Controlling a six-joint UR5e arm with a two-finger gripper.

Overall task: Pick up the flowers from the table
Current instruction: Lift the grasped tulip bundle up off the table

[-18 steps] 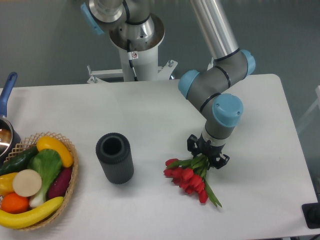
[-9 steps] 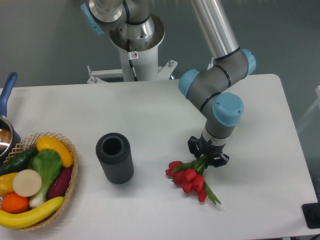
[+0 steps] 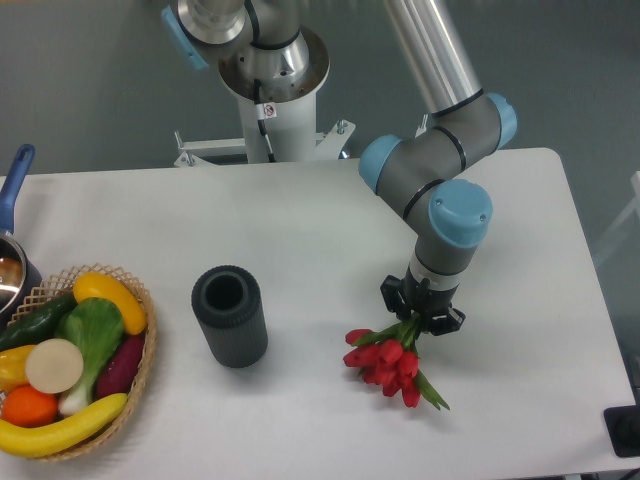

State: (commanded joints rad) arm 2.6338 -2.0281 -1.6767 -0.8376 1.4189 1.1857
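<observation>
The flowers (image 3: pixel 386 360), a bunch of red tulips with green stems and leaves, hang at the front right of the white table (image 3: pixel 300 230). My gripper (image 3: pixel 420 316) points straight down and is shut on the green stems just above the red heads. The heads dangle to the lower left of the fingers, and a green leaf tip sticks out to the lower right. The bunch looks lifted, though whether its lowest tips still touch the tabletop cannot be told.
A dark grey ribbed cylinder (image 3: pixel 230 315) lies left of the flowers. A wicker basket (image 3: pixel 140 375) of fruit and vegetables sits at the front left, with a blue-handled pot (image 3: pixel 12 225) behind it. The robot base (image 3: pixel 270 80) stands at the back.
The gripper has risen slightly and shifted a little right with the flowers in it. The tulip heads still hang to the lower left of the fingers.
</observation>
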